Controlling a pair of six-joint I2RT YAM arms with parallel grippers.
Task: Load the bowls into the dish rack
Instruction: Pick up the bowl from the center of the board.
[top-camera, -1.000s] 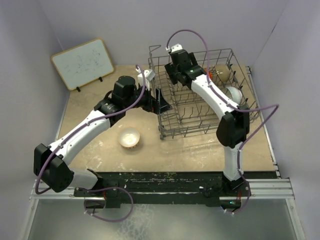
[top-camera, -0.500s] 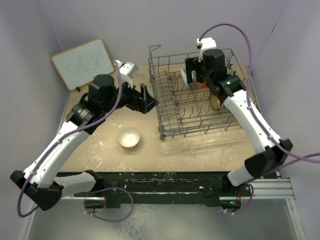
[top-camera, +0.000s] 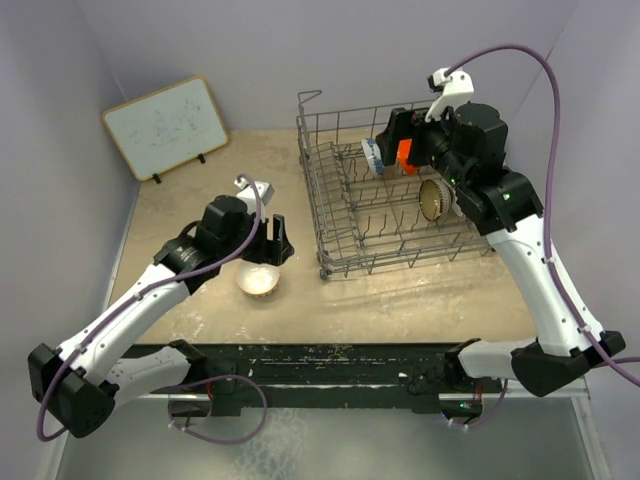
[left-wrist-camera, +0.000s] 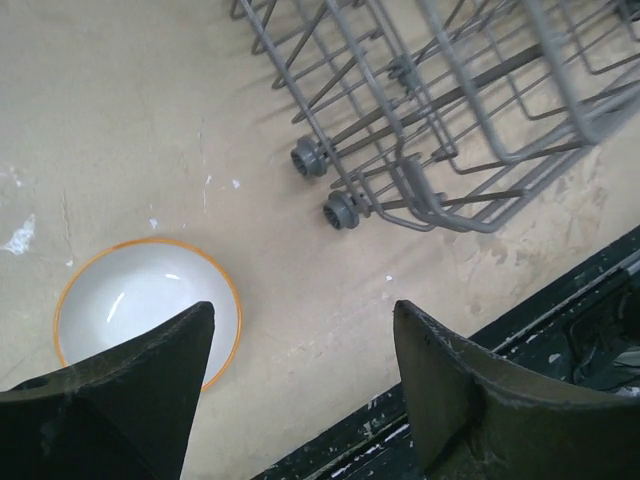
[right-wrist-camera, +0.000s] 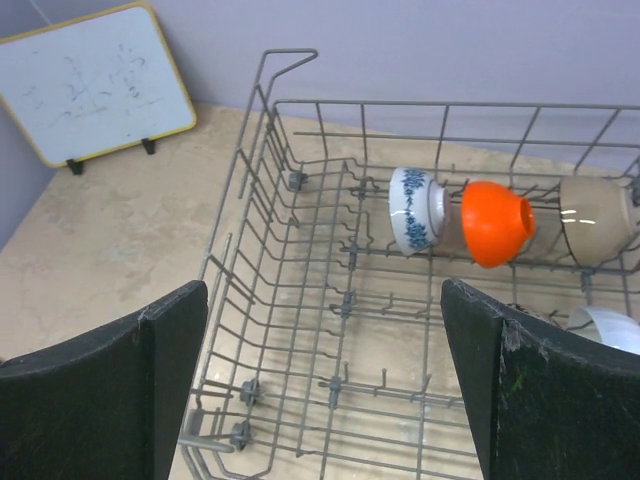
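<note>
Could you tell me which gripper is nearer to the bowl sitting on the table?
Left. The left gripper hangs right over the bowl, by its far edge. The right gripper is off over the far side of the dish rack, well away.

A robotics lab test cell: plain lilac walls (top-camera: 400, 40) box in the tabletop (top-camera: 400, 300); whiteboard (top-camera: 165, 125) propped behind.

Top external: fixed high behind the arm bases; looks down and forward; far, taking in the whole table (top-camera: 420, 300)
Left wrist: close above the table; faces steeply down at a bowl (left-wrist-camera: 140, 305) and the dish rack (left-wrist-camera: 440, 100) corner
Right wrist: above the rack; faces obliquely across it toward the white board (right-wrist-camera: 95, 75)
Shared: rack in all three; bowl in top and left wrist; board in top and right wrist
</note>
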